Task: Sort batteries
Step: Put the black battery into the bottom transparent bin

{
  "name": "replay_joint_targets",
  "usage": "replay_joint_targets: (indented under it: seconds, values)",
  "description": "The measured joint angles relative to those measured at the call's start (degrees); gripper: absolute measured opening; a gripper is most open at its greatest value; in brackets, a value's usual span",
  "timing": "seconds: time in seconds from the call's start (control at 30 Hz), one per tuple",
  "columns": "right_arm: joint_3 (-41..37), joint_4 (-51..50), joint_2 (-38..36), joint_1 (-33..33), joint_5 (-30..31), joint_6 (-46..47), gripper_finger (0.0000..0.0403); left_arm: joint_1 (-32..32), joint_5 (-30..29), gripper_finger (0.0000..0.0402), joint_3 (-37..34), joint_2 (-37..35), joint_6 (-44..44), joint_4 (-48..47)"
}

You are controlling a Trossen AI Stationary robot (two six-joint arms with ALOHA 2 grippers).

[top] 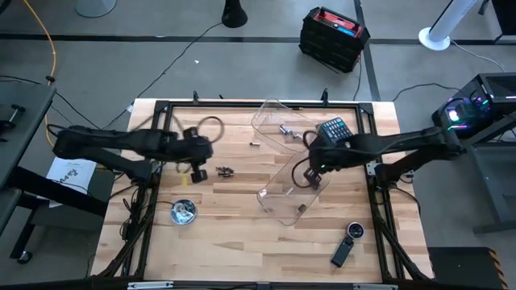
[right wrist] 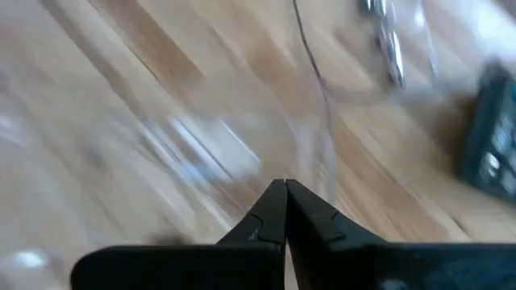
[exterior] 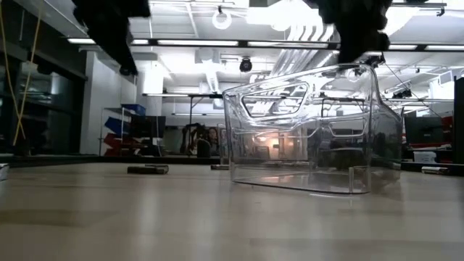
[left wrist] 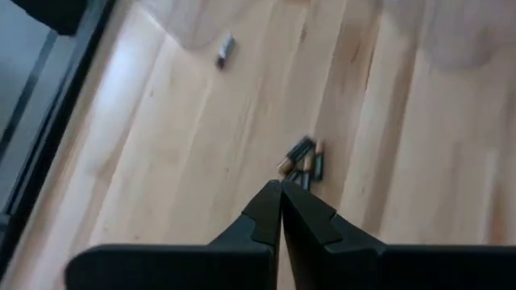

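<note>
Room beyond the table is a workshop space with ceiling strip lights, grey floor, cables and a black-and-red case (top: pixel 334 38). Table (top: pixel 242 250) is pale wood planking in a dark frame. Two clear trays occupy the right half: one (top: pixel 284 125) near the far edge with silvery batteries inside, another (top: pixel 292 192) nearer the middle. Left arm hangs over the left half, its gripper (left wrist: pixel 280 197) closed and empty, just short of a small cluster of dark and reddish-brown batteries (left wrist: pixel 303 163) lying on the bare wood (a single silvery battery (left wrist: pixel 225 49) lies well apart). Right gripper (right wrist: pixel 285 193) is also closed, empty, above the nearer tray's rim. Round metal dish (top: pixel 183 212) sits front left; black oblong gadget (top: pixel 342 254) front right.
</note>
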Motion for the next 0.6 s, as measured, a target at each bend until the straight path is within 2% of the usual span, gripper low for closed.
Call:
replay_joint_targets:
  seconds: [0.17,0.33,0.47,0.6]
  values:
    - [0.6,9.7,-4.6,0.0,2.1,0.0,0.0,4.0,5.7,0.006,0.0,11.4,8.1,0.1]
    - [0.6,13.3,-6.1,0.6,2.3,0.1,0.0,6.5,6.6,0.013,0.0,21.9,17.1,3.2]
    - [0.6,13.4,-6.1,1.7,2.4,1.2,0.0,8.3,13.7,0.0164,-0.1,25.7,24.1,9.1]
    - [0.5,13.3,-6.1,2.9,3.0,1.6,0.0,10.2,16.5,0.0167,-2.8,25.3,29.1,14.3]
